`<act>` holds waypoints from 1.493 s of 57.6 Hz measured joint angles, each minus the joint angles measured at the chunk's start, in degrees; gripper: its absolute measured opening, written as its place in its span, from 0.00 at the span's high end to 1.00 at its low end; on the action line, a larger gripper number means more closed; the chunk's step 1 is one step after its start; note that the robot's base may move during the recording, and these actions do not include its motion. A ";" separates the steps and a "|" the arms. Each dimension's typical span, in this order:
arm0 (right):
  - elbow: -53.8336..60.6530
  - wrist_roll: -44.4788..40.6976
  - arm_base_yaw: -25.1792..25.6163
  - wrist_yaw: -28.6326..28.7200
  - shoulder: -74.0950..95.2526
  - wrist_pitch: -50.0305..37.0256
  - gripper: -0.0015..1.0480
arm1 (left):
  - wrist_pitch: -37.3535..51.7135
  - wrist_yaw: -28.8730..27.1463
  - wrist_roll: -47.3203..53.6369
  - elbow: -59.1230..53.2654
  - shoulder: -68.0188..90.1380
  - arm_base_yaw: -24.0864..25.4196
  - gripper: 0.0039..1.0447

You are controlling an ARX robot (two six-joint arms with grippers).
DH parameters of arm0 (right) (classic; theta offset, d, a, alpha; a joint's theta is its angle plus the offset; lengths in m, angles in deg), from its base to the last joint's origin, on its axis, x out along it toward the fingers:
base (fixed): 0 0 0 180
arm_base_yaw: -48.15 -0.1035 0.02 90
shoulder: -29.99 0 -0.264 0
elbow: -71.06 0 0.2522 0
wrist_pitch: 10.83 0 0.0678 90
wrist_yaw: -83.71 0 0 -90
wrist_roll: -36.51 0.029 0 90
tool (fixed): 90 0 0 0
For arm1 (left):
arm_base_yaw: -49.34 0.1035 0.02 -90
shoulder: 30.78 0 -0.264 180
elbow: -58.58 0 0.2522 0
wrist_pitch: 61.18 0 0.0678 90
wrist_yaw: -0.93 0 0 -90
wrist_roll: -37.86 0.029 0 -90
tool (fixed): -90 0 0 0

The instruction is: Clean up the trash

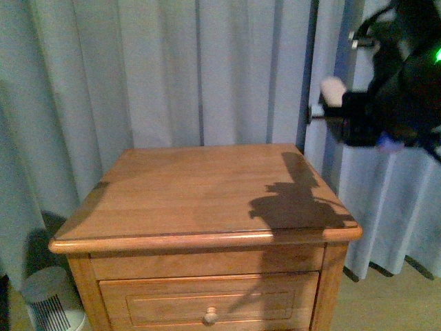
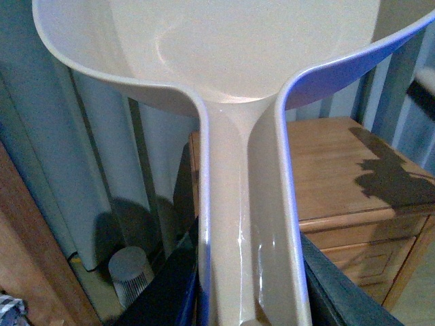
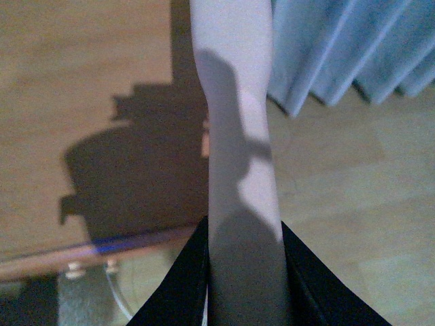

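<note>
— Front view?
— No trash anywhere on the counter point(image 1: 200, 186). Pale handle point(image 1: 333, 90) up high, out past the corner.
— Left wrist view?
— Left fingers point(image 2: 173, 292) tight on the dustpan point(image 2: 238, 61). Nothing in the part showing.
— Right wrist view?
— Right fingers point(image 3: 180, 285) clamped on that handle. No trash here either.
— Could go wrong?
— Sweeping at nothing, or bumping the counter edge on the way down.

One nightstand point(image 1: 207, 193), one dustpan point(image 2: 238, 68), one handle point(image 3: 238, 136), one appliance point(image 1: 48, 296).
</note>
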 joint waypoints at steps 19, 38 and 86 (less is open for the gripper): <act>20.96 -17.90 -4.59 -5.95 -29.83 -16.22 0.80 | 0.00 0.00 0.00 0.00 -0.02 0.00 0.74; 35.56 -21.14 -12.76 -16.17 -60.26 -8.15 0.80 | 0.00 0.00 0.00 0.00 0.00 0.00 0.74; 42.45 -16.02 -11.26 -18.69 -70.95 -0.37 0.80 | 0.00 0.63 0.04 0.00 0.04 -0.26 0.74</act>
